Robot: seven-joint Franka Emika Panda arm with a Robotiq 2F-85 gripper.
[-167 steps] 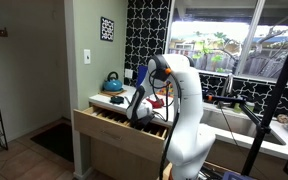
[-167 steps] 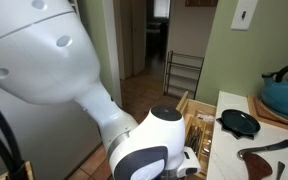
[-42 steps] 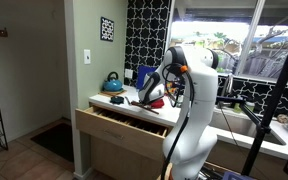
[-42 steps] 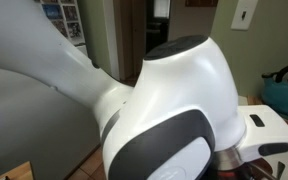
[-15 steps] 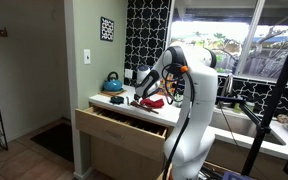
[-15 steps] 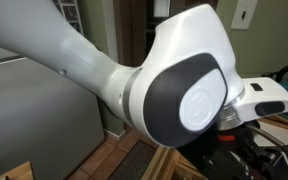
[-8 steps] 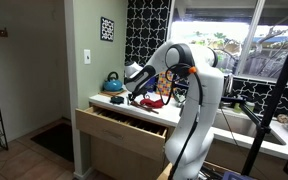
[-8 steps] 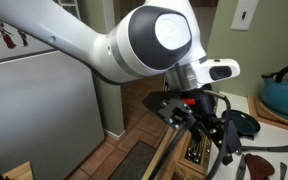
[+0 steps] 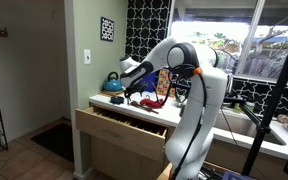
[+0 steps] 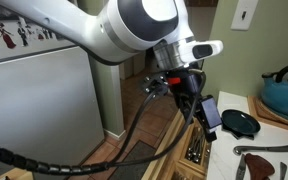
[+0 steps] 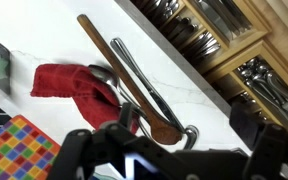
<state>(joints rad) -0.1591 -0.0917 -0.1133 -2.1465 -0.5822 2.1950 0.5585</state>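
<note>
My gripper (image 9: 134, 93) hangs open above the white counter (image 9: 111, 101), with nothing between its fingers, and shows in both exterior views (image 10: 205, 110). In the wrist view a wooden spoon (image 11: 124, 78) and a metal utensil (image 11: 147, 84) lie side by side on the counter right under the gripper (image 11: 169, 142). A red cloth (image 11: 72, 84) lies against the spoon's handle. The dark fingers (image 11: 267, 128) frame the bottom of that view, well apart.
An open drawer (image 9: 124, 122) full of cutlery (image 11: 216, 36) juts out below the counter edge. A teal kettle (image 9: 112, 82) stands at the counter's back, also seen from close by (image 10: 284, 90). A small black pan (image 10: 240, 123) and a chequered mat (image 11: 19, 150) lie nearby.
The arm has lifted out of the drawer, and the gripper has risen away from the utensils. Its jaws have opened.
</note>
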